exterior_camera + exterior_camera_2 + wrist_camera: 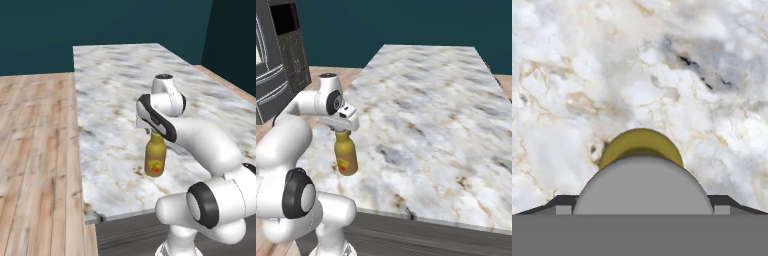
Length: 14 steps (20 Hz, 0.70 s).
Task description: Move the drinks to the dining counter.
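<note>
A tall amber bottle (155,159) (346,155) with a red-yellow label stands upright on the marble dining counter (112,95) (431,100), near its front edge. My gripper (156,133) (342,129) hangs straight down over the bottle's top. In the hand view the grey cap (643,185) looms between the two dark fingertips (563,206), with the amber shoulder (639,141) beyond it and the counter (587,75) beneath. The jaws are open, one on each side of the cap.
The counter's near edge (125,212) runs just in front of the bottle, above a dark grey base. Wooden floor (35,150) lies to the left. A dark appliance stack (281,55) stands at the far left in the right base view.
</note>
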{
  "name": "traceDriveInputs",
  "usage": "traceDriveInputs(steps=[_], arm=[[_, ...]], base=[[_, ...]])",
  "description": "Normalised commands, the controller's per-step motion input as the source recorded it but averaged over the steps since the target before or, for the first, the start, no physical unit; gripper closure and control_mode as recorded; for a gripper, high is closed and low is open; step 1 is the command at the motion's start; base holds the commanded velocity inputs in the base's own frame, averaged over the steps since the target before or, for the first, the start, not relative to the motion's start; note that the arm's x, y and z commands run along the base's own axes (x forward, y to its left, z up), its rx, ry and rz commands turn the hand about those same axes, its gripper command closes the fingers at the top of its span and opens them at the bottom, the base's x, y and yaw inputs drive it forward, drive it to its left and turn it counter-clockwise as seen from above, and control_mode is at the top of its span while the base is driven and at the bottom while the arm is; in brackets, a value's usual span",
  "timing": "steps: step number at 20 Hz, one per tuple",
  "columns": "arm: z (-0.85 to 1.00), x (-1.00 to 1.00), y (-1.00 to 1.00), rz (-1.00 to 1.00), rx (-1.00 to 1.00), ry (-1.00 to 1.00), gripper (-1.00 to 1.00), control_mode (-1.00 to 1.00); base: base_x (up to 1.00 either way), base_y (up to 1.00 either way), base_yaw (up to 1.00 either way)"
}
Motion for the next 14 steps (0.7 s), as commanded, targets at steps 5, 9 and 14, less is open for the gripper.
traceDriveInputs(steps=[5, 9, 14], arm=[[-0.38, 0.0, -0.02, 0.0, 0.0, 0.0, -1.0, -1.0], [-0.06, 0.0, -0.01, 0.0, 0.0, 0.0, -1.0, -1.0], [0.29, -0.02, -0.06, 0.0, 0.04, 0.0, -1.0, -1.0]], base=[[0.0, 0.0, 0.0], [0.0, 0.0, 0.0], [0.0, 0.0, 0.0]])
